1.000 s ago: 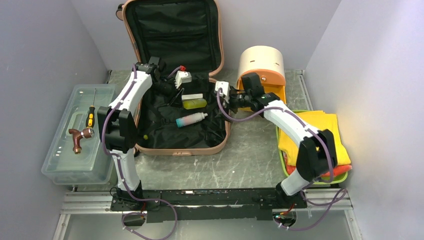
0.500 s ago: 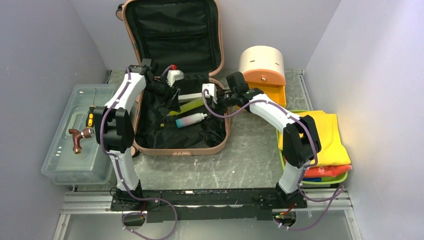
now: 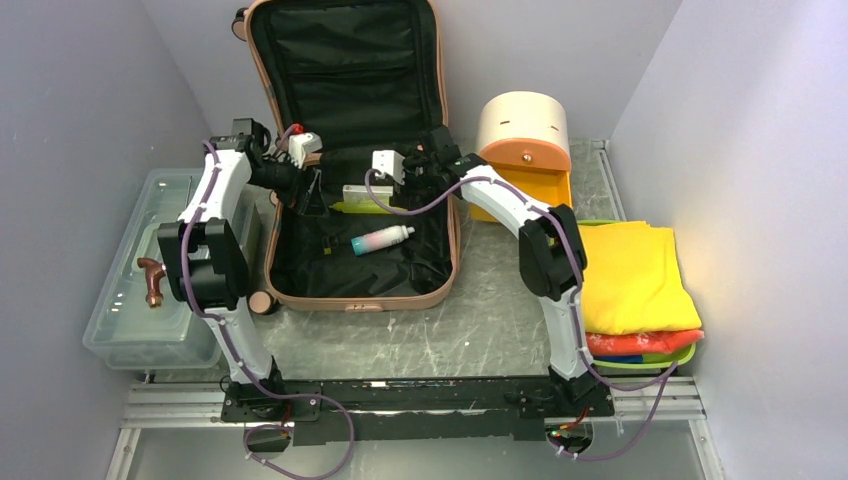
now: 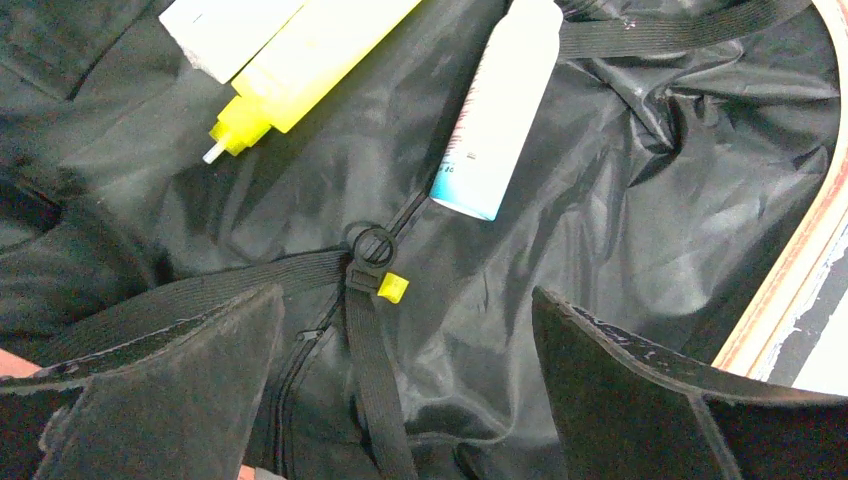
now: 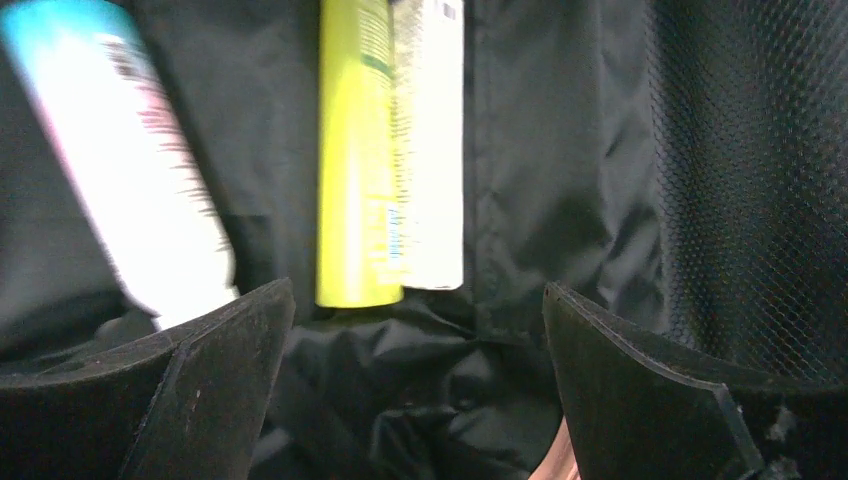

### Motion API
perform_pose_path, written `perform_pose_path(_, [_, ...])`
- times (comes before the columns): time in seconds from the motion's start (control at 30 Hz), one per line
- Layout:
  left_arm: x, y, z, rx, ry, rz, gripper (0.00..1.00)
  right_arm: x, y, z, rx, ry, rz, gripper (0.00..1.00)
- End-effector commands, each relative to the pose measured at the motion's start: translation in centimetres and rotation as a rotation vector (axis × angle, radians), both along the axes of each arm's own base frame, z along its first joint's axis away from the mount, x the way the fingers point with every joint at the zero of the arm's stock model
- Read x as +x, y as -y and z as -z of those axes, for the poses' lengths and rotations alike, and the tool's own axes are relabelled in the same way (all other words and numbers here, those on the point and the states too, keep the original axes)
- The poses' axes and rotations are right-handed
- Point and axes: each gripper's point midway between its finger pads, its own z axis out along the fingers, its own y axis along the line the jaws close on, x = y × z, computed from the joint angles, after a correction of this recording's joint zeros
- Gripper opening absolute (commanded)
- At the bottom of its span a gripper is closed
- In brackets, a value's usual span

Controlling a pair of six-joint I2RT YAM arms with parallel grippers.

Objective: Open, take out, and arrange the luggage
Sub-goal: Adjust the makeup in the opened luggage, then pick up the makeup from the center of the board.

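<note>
The luggage (image 3: 360, 300), a salmon-pink suitcase, lies open on the table with its lid leaning on the back wall. On its black lining lie a yellow bottle (image 3: 368, 206), a white tube (image 3: 362, 192) and a white bottle with a teal end (image 3: 383, 239). My left gripper (image 3: 308, 195) hangs open over the suitcase's left part, above an elastic strap with a yellow tag (image 4: 392, 287); nothing is between its fingers. My right gripper (image 3: 403, 192) stands open over the right part, just short of the yellow bottle (image 5: 355, 180) and white tube (image 5: 430, 170), and holds nothing.
A clear plastic bin (image 3: 130, 335) with a brown tool (image 3: 152, 277) stands at the left. A cream and orange drum-shaped box (image 3: 522, 135) sits right of the suitcase. At the far right, a lime-green tray (image 3: 682, 354) holds folded yellow cloth (image 3: 635, 275).
The left gripper has opened wide and swung left and back. The right arm has reached further left into the suitcase. The yellow bottle and white tube have shifted slightly left.
</note>
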Motion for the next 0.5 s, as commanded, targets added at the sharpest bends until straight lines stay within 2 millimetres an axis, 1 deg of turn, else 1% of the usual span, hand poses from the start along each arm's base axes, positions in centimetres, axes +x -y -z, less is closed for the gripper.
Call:
perform_pose_path(0.0, [0.6,0.2,-1.1,-0.047,0.011,0.024,0.99,4.0,-0.7,-0.4,-0.032,0.141,0.024,0.96])
perform_pose_path(0.1, [0.0,-0.4,-1.2,-0.077,-0.005,0.007,0.99,5.3,-1.3,0.6,-0.039,0.162,0.020,0.93])
perform_pose_path(0.2, [-1.0,-1.2,-0.9,-0.065,-0.010,0.000,0.99,5.5,-1.6,2.1,-0.059,0.154,-0.008,0.86])
perform_pose_path(0.27, [-1.8,-1.6,-0.8,-0.062,-0.020,-0.001,0.99,4.9,-1.7,3.0,-0.067,0.126,-0.027,0.83])
perform_pose_path(0.37, [-2.9,-1.9,-0.7,-0.074,-0.036,-0.001,0.99,3.5,-1.5,4.3,-0.076,0.069,-0.056,0.81])
perform_pose_path(0.47, [-3.6,-2.0,-0.4,-0.078,-0.045,0.004,1.00,1.8,-1.4,4.8,-0.073,0.031,-0.099,0.77])
